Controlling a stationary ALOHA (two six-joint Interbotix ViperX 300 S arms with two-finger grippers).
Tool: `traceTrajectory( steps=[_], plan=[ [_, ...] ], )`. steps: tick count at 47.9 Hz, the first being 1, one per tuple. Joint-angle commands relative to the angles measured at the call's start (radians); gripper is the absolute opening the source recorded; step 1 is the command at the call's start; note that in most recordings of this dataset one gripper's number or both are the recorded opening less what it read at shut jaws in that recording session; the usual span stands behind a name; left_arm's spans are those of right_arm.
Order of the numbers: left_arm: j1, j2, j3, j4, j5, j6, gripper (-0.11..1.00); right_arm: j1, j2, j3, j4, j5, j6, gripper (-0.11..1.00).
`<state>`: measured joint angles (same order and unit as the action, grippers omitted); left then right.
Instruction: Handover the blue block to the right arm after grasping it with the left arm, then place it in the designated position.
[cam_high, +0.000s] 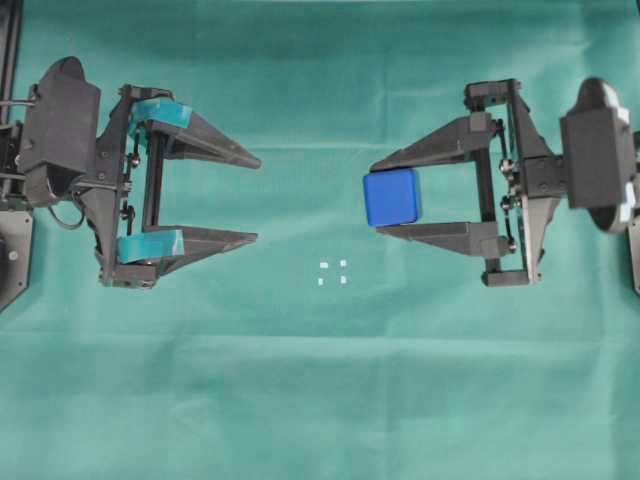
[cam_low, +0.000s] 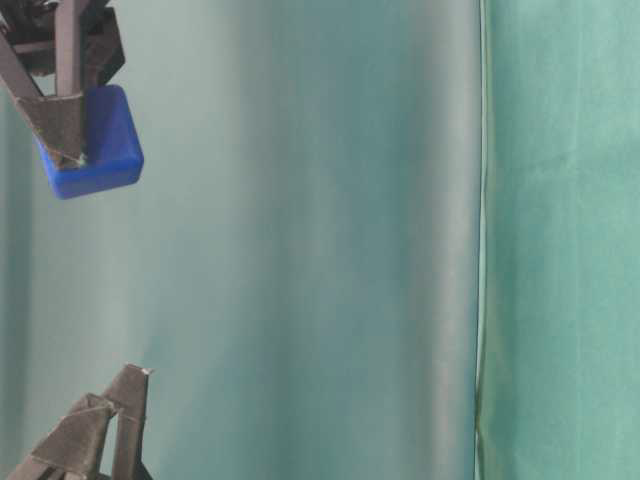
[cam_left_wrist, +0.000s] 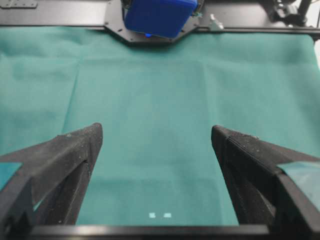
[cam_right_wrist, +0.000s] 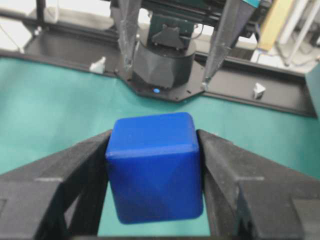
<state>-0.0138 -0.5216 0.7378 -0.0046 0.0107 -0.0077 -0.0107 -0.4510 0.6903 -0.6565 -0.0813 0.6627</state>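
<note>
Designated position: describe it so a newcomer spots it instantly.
On the green cloth, look in the open middle between the left gripper and right gripper. The designated position is four tiny white marks cornering a small rectangle, the only white there, nearer than the blue block.

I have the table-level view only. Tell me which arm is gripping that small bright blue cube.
Observer: The all-black right gripper holds the small bright blue cube, pinched between its two fingertips.
Operator: Give me the other gripper's state.
Observer: The teal-banded left gripper is open with nothing between its fingers, well apart from the cube.
Operator: Locate the drop spot.
Observer: Four tiny white marks sit on the green cloth in a small rectangle. In the overhead view they lie between the two grippers, below and left of the cube.
</note>
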Motion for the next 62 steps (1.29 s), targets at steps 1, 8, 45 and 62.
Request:
traceTrajectory(
  steps=[1,8,45,62],
  plan=[
    [0.003,-0.006,-0.023,0.003,-0.005,0.002,0.99,0.002,-0.015,-0.029,0.003,0.006,0.021,0.53],
    [0.003,-0.006,-0.023,0.003,-0.005,0.002,0.99,0.002,-0.015,-0.029,0.003,0.015,0.029,0.53],
    [0.003,-0.005,-0.025,0.003,-0.005,0.000,0.99,0.002,-0.014,-0.031,0.005,0.034,0.029,0.53],
    [0.003,-0.005,-0.026,0.003,-0.005,-0.002,0.99,0.000,-0.015,-0.031,0.005,0.041,0.029,0.53]
  ],
)
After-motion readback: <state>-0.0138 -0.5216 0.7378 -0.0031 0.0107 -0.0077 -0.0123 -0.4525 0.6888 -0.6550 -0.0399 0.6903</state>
